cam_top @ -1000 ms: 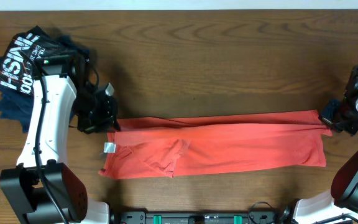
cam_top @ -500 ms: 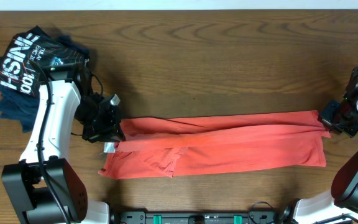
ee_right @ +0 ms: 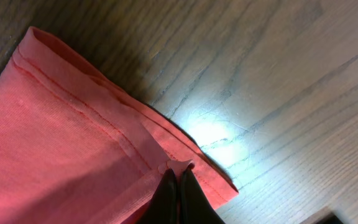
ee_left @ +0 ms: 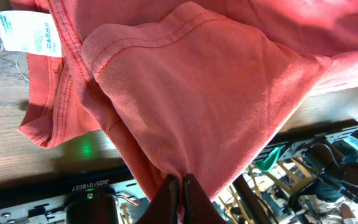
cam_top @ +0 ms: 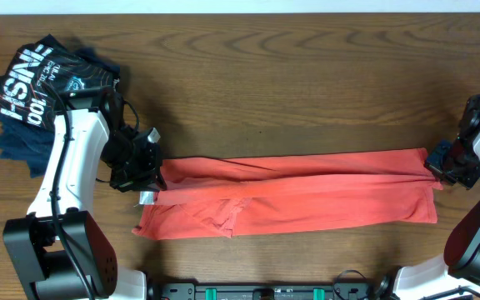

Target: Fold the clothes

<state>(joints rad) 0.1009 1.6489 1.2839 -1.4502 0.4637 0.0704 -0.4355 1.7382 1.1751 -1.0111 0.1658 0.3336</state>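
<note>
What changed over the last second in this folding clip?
The left gripper, shut on the left end of the orange shirt, carried that fold slightly toward the robot and inward. The right gripper stayed clamped on the opposite end, barely shifting. Nothing was let go, and the pile of dark shirts did not move.

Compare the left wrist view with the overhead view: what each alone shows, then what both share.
Left wrist only: how the left gripper pinches a fabric fold, plus sleeve hem stitching. Overhead only: the pile of dark shirts, and the right gripper holding the far end. Both: the red-orange T-shirt, its white tag, the wooden table.
</note>
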